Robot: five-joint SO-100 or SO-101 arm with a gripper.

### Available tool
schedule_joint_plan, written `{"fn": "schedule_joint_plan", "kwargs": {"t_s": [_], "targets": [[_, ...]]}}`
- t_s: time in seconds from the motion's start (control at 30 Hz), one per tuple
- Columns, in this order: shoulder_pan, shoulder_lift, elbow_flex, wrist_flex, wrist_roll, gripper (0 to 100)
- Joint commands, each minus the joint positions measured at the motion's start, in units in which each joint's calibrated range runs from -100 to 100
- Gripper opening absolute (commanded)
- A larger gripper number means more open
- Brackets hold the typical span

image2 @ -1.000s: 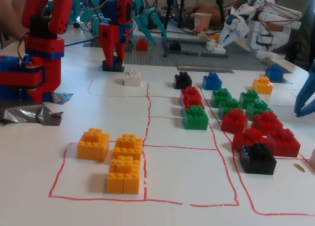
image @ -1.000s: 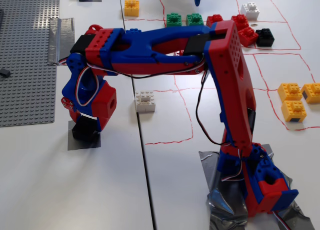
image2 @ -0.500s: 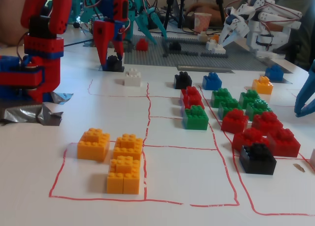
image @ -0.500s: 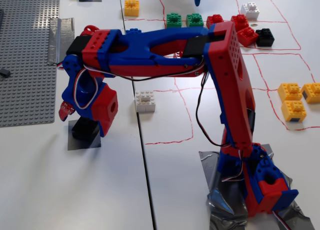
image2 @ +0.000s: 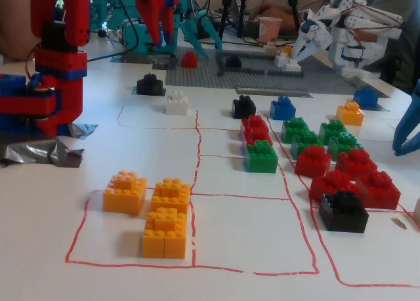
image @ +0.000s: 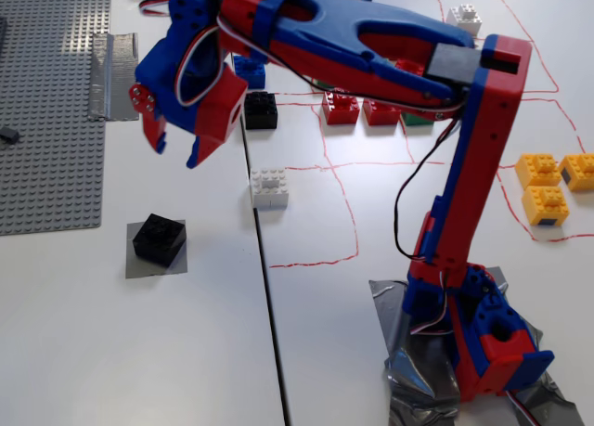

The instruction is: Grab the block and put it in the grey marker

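The black block sits on the grey marker, a flat square patch left of the table seam, slightly turned but inside the patch. My gripper hangs open and empty well above and behind it, touching nothing. In a fixed view from the low side, the same block rests alone on the table at the far left, with the gripper raised over it at the top edge.
A white brick lies just right of the seam. Another black brick and red bricks lie behind it, yellow ones to the right. A grey studded baseplate and a duct-tape strip fill the left.
The gripper opened and let go of the black block on the grey patch. It then rose and swung back, and the arm now stretches high above the table.
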Motion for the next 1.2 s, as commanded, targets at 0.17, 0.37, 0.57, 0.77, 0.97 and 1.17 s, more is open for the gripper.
{"fn": "schedule_joint_plan", "kwargs": {"t_s": [0.17, 0.37, 0.57, 0.77, 0.97, 1.17], "targets": [[7.70, -9.40, -6.81, 7.57, 1.90, 1], [15.75, -10.80, -10.26, 11.38, 3.66, 0], [25.56, -10.80, -15.44, 14.14, 5.76, 0], [36.26, -10.64, -16.71, 15.44, 6.74, 0], [44.01, -9.73, -14.35, 13.65, 6.11, 0], [49.31, -9.65, -5.54, 9.03, 6.06, 0]]}}
